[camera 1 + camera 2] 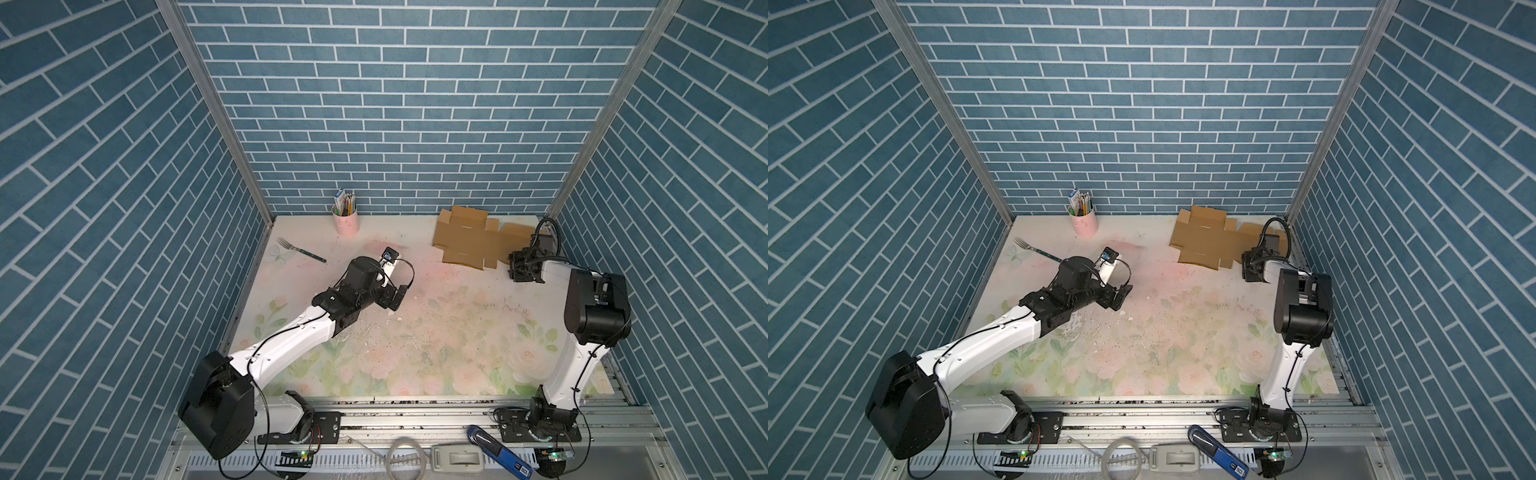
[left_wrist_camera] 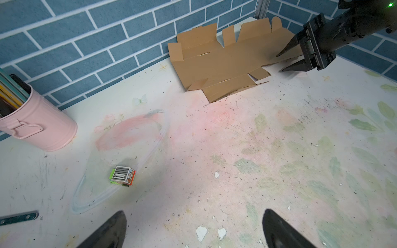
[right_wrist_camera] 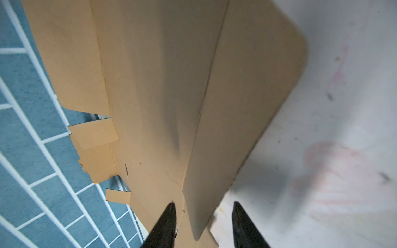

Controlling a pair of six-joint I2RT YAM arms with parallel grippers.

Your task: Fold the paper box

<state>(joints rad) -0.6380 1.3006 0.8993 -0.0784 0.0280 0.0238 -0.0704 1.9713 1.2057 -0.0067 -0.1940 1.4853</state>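
Paper box: flat die-cut kraft sheet in the far right corner of the bench, end flap lifted. Right gripper: fingers half-parted astride that flap's edge, not clamped, likely placed to pinch and fold it. Left gripper: fingers wide, empty, over mid-bench, probably held clear to brace. Pink cup: far edge, unused.
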